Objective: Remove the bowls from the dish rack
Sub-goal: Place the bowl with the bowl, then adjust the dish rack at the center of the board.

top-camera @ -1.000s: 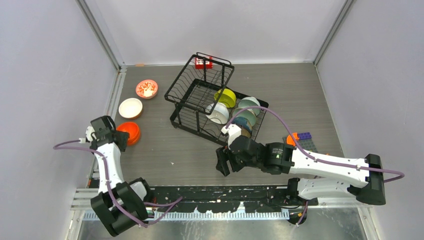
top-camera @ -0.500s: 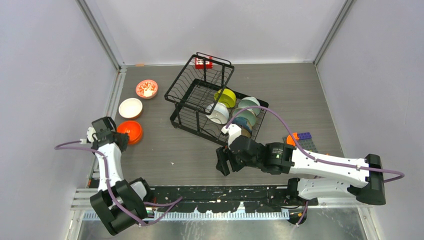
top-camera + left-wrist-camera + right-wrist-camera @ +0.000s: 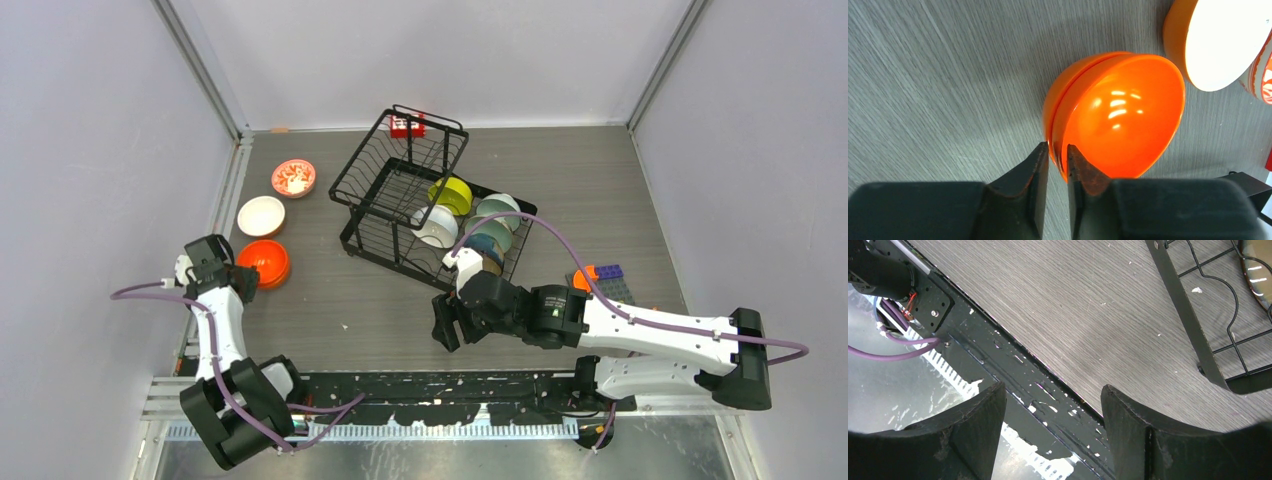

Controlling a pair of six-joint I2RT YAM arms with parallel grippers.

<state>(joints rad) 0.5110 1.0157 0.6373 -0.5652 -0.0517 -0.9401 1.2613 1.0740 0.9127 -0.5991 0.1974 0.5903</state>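
Left gripper is clamping the orange bowl's rim
Probably grouping it with the unloaded bowls on the left; right gripper is idling open and empty

Grey wood-grain bench, and down its left side sit four bowls in a line. The red-patterned bowl is farthest back, the white bowl comes next, and the two nested orange bowls are nearest, close beside the white one. Mid-bench, the black wire dish rack stands at an angle, its lower tier running off to the right. Over on the right there's a small cluster of toy blocks, orange and purple, partly hidden. One white speck lies on the bare wood.
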